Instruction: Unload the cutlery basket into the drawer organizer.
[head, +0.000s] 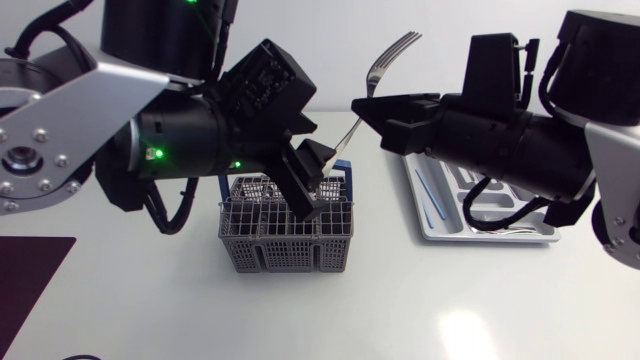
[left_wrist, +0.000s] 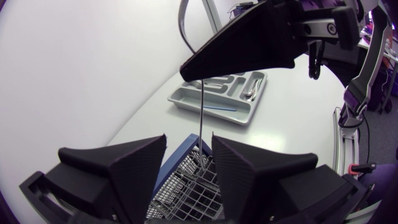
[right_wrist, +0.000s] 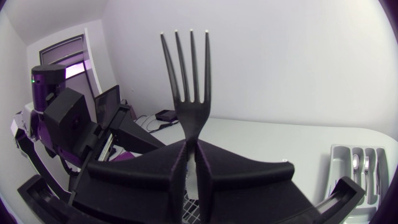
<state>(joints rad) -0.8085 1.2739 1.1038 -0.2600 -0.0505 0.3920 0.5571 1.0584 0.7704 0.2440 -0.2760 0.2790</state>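
Both arms come in toward the middle. The left gripper (head: 312, 182) tilts downward, fingers (left_wrist: 118, 168) spread wide and not pinching anything. The right gripper (head: 366, 108) sits just above and ahead of the left's fingertips, clamped tight on a fork (right_wrist: 189, 81), with the tines poking up past its fingertips.

Lighting: bright, even, overhead. Glare: pale patch noted on the surface (head: 465, 330), lower right, head view. Shadows: soft, under the basket (head: 285, 240). Wrist views: edges bowed, corners darkened.
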